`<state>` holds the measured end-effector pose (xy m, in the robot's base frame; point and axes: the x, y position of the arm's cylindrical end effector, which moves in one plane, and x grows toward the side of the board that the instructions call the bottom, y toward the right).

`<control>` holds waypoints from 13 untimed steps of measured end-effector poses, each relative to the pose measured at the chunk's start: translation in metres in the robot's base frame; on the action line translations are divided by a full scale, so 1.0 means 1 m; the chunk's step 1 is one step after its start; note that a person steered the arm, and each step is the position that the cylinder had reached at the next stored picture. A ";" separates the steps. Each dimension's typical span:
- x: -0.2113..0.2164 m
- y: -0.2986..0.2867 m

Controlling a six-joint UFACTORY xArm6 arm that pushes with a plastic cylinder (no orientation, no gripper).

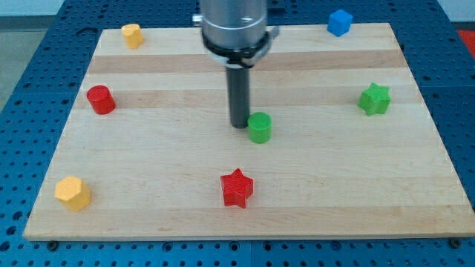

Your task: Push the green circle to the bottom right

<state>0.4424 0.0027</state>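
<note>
**Tip at the green circle's left edge**

You are looking at a pale wooden board (148, 159) on a blue perforated table (22, 67). It is the largest thing in view, and every block sits on it.

Next in size is your arm's grey housing (234, 26), coming down from the view's top, with the dark rod (239, 93) below it. There is no pincer on this rig, so no jaws stand apart or together; the rod simply ends in my tip (240, 126), low on the board near its middle.

The green circle (260, 127) stands just to the view's right of the tip, touching it or very nearly; you cannot tell which. It is a short upright cylinder with its round face up, so its axis runs vertically and it points no particular way across the board.

From the tip, the other blocks lie as follows:
- Red star (237, 188): straight toward the view's bottom, well apart.
- Green star (375, 99): far to the right, slightly higher.
- Yellow block (73, 193): far to the lower left, near the corner.
- Red cylinder (100, 99): far to the left, slightly higher.
- Blue block (339, 22): upper right, at the board's far edge.
- Second yellow block (132, 35): upper left, near the far edge.
</note>
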 end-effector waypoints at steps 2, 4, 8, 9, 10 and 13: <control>0.021 0.066; 0.049 0.080; 0.074 0.126; 0.077 0.161; 0.082 0.156; 0.101 0.149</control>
<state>0.5437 0.1518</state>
